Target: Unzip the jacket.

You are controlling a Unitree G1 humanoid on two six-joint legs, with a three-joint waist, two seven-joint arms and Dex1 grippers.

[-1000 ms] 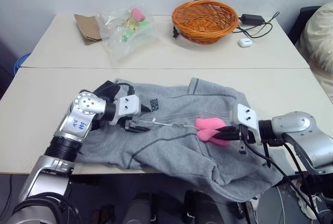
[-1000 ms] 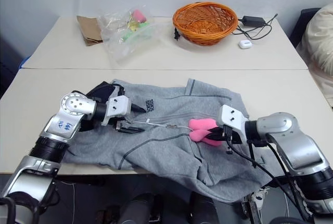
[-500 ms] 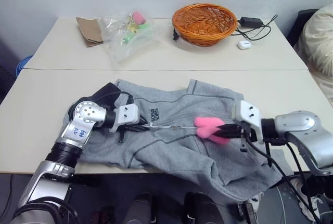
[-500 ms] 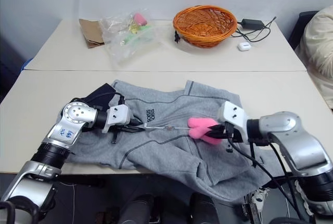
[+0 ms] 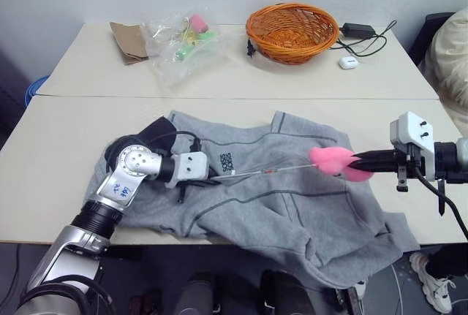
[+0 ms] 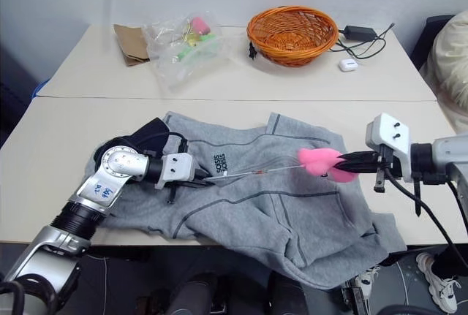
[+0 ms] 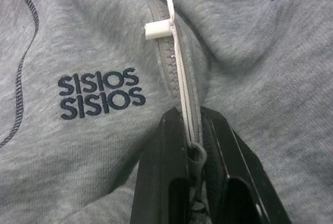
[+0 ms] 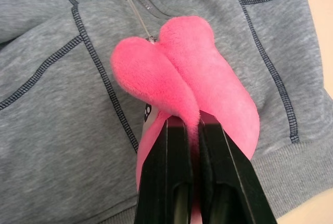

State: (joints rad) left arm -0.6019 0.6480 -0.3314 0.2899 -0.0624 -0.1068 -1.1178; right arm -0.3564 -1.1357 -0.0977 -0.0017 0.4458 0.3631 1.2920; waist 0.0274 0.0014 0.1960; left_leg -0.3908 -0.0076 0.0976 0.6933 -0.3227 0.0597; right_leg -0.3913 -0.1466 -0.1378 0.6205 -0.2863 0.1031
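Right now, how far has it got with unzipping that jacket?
Setup looks done: the left gripper is shut on the jacket at the zipper near the collar, and the right gripper is shut on the pink charm. In hand: the cord runs taut between them. Left: the zipper looks closed, so nearly all the unzipping remains.

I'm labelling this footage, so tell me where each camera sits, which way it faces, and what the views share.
Left eye: on the head, looking forward and down over the jacket on the table; both arms show.
Right eye: beside it, same scene.
Left wrist: along the left end effector, shut on the jacket at its zipper.
Right wrist: along the right end effector, shut on the pink charm.
Shared: the jacket is in all four; the charm in both eye views and the right wrist view.
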